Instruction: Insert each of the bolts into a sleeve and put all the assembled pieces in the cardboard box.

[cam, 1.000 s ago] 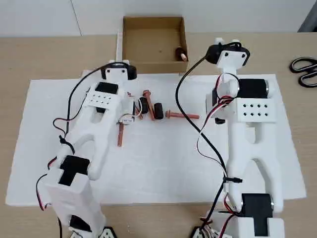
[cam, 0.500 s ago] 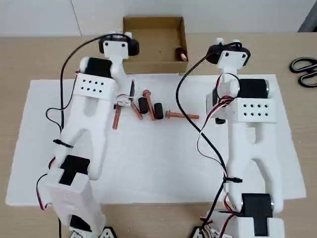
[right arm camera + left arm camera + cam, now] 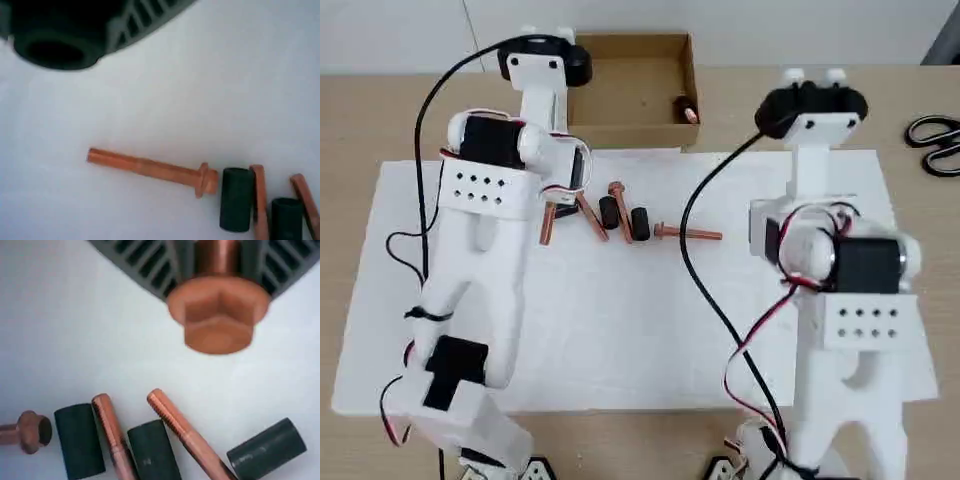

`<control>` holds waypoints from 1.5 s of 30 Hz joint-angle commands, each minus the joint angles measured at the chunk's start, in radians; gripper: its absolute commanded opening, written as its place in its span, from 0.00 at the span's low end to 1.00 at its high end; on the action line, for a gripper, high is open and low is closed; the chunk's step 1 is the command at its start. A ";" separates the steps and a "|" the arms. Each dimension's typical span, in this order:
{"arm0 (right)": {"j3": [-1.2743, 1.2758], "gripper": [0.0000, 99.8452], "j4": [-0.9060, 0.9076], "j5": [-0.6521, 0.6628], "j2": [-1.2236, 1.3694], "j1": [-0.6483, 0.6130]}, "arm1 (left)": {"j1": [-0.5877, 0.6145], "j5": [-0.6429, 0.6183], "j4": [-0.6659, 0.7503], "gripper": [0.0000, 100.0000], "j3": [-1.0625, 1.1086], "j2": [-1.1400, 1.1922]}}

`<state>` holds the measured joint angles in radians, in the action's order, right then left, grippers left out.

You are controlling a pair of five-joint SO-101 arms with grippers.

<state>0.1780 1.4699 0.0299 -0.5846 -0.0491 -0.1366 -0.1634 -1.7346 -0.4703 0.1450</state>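
Where the left gripper (image 3: 217, 262) hangs: over the far-left part of the white sheet (image 3: 620, 340), with its fingers (image 3: 145, 265) clamped on a shank.
Held bolt (image 3: 217, 315): copper-coloured, gripped just behind the hexagon head and lifted clear of the sheet.
Loose bolts (image 3: 618, 205): lying on the sheet just right of the left gripper, mixed among the sleeves.
Loose sleeves (image 3: 640, 222): short dark tubes lying on their sides, touching or just beside the bolts.
Cardboard box (image 3: 582, 85): beyond the far edge of the sheet; one assembled piece (image 3: 686, 108) sits in its near-right corner.
Lone bolt (image 3: 150, 169): flat on the sheet, right of the cluster, its head next to a sleeve.
Right gripper (image 3: 65, 35): raised over the right of the sheet, closed on a sleeve.
Held sleeve (image 3: 50, 47): its open bore faces the camera.
Handling, our judgement: bolts look stiff, light and smooth, so grip the shank near the head and leave the tip free. Sleeves look rigid and roll easily, so pinch the outer wall and keep the bore unobstructed.
Scissors (image 3: 935, 140): on the table at far right.
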 commanded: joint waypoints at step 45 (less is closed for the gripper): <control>0.947 0.00 -0.783 0.055 -0.642 0.001 | -0.002 -0.074 -0.017 0.01 0.056 -0.143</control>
<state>1.0434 0.7933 0.0760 -1.1492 -0.0506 -0.1366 -0.2340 -1.7346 -0.4058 0.0667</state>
